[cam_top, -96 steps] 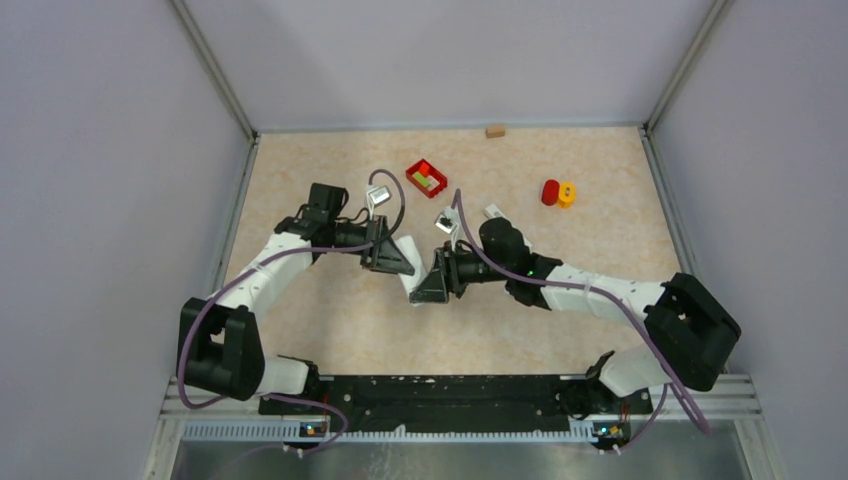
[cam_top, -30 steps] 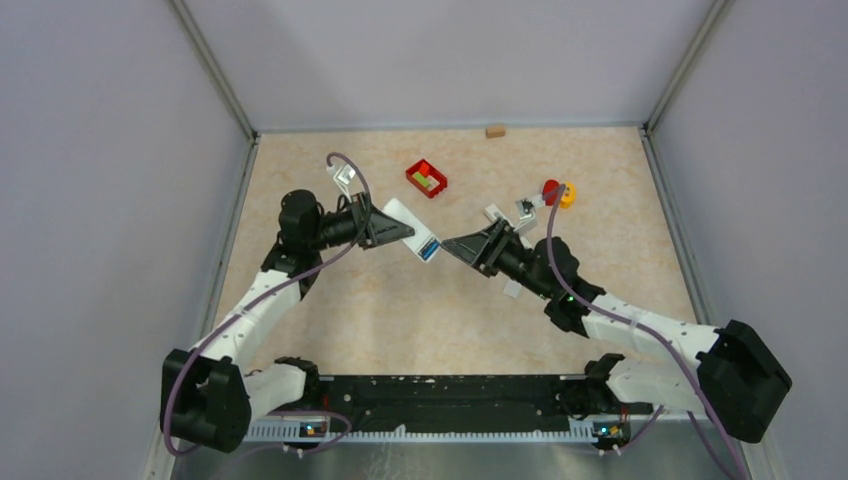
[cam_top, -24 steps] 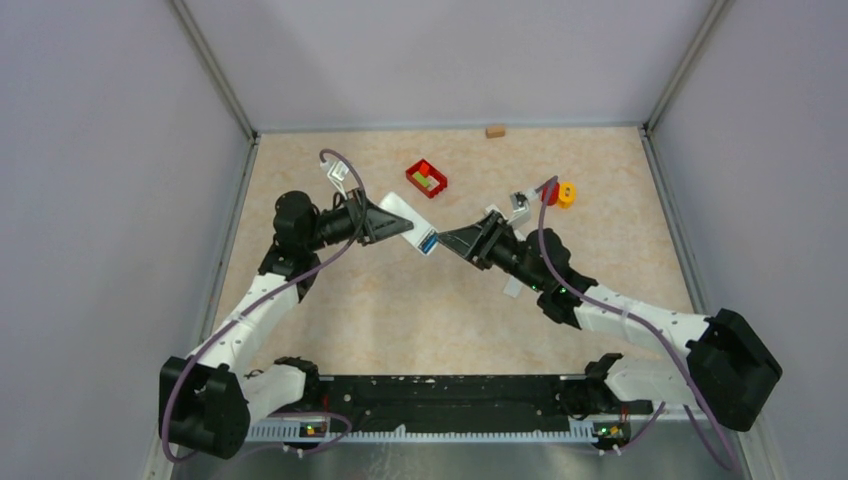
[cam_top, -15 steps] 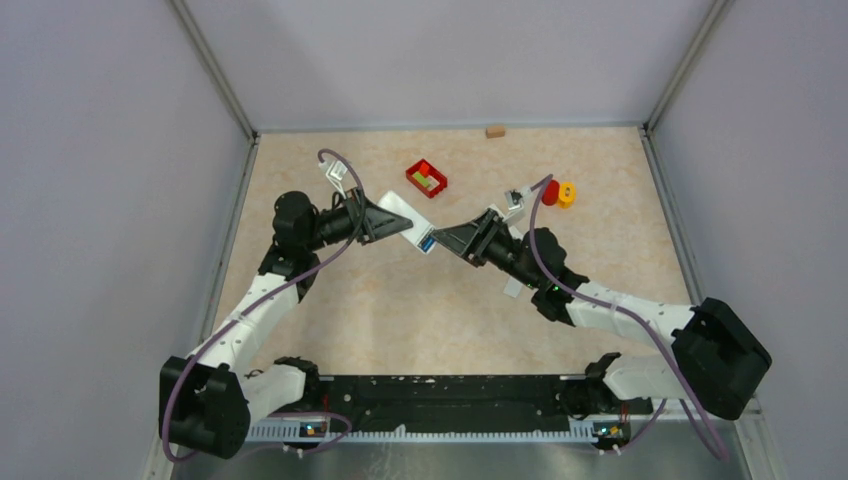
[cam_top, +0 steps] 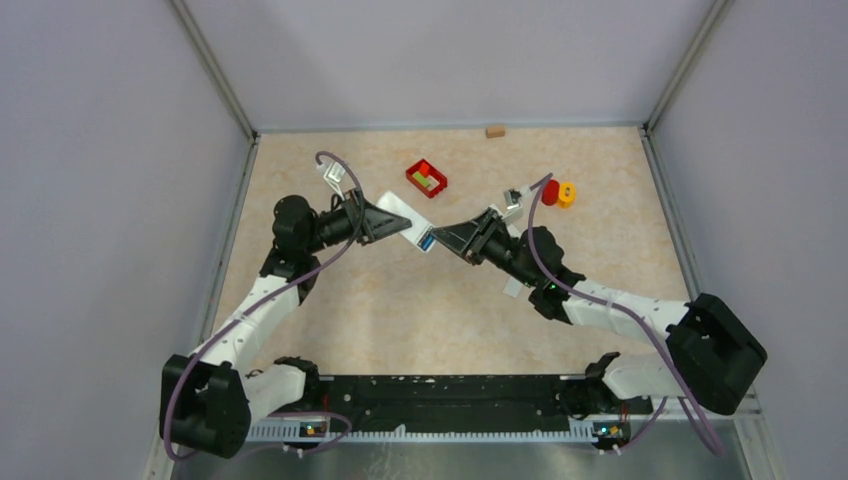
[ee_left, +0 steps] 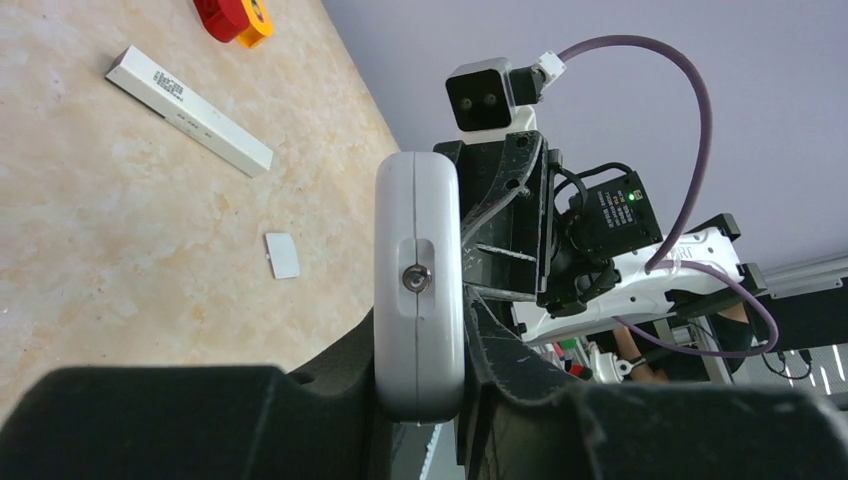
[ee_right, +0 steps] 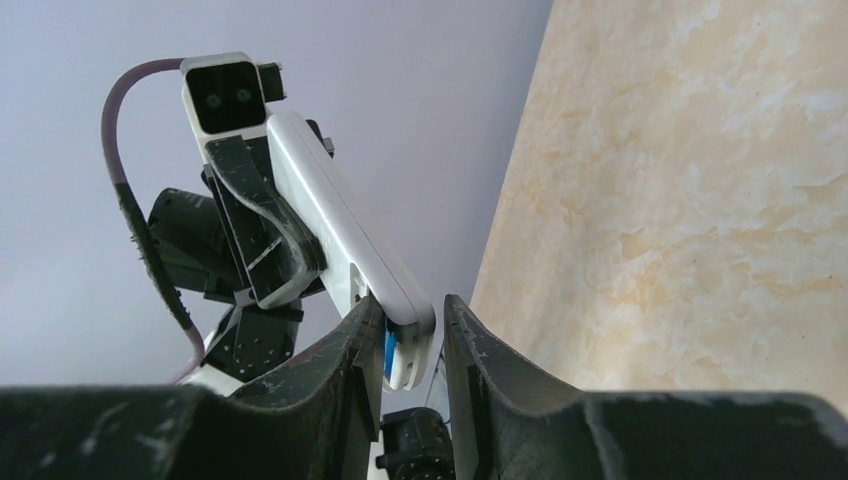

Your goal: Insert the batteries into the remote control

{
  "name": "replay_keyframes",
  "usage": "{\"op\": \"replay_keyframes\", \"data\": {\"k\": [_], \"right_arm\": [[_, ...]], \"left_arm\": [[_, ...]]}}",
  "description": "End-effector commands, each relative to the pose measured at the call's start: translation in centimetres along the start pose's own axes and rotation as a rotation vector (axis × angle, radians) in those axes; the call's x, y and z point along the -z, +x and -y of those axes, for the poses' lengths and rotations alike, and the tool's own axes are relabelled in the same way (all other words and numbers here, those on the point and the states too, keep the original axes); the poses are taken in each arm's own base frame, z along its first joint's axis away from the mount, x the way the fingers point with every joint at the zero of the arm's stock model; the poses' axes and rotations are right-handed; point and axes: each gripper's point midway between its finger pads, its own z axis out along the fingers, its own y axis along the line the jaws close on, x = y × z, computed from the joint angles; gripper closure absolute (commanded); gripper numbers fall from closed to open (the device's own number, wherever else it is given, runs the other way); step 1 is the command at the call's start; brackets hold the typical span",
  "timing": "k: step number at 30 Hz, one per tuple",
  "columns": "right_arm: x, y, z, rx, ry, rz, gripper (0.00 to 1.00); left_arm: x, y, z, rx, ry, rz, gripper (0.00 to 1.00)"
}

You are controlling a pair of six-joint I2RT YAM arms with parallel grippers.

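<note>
Both pincers meet above the table (ee_right: 700,200). My left pincer (ee_left: 420,345) clamps the white remote (ee_left: 418,230). My right pincer (ee_right: 405,335) straddles its right end, where a blue battery (ee_right: 389,352) sits; whether it is squeezing, I cannot tell.

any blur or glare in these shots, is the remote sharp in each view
Top view: soft even light, faint shadows, no glare, remote small but sharp. Left wrist: remote crisp, left fingers dark and blurred. Right wrist: remote clear, right fingers dark and soft.
</note>
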Motion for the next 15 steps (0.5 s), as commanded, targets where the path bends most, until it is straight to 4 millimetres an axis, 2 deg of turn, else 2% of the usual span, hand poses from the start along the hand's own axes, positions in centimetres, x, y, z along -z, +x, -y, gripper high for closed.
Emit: {"op": "replay_keyframes", "data": {"k": [1, 4, 11, 15], "right_arm": [[-1.4, -1.0, -0.4, -0.042, 0.013, 0.030, 0.69], [-1.7, -1.0, -0.2, -0.063, 0.021, 0.026, 0.68], [-2.1, -0.7, 0.5, -0.079, 0.052, 0.016, 0.84], [-2.2, -0.4, 0.5, -0.072, 0.046, -0.004, 0.86]], "left_arm": [[0.6, 0.1, 3.5, -0.108, 0.137, -0.009, 1.00], [0.9, 0.5, 4.1, -0.135, 0.168, -0.021, 1.00], [1.5, 0.8, 5.2, -0.189, 0.213, -0.015, 1.00], [1.4, 0.7, 5.1, -0.187, 0.207, -0.003, 1.00]]}}
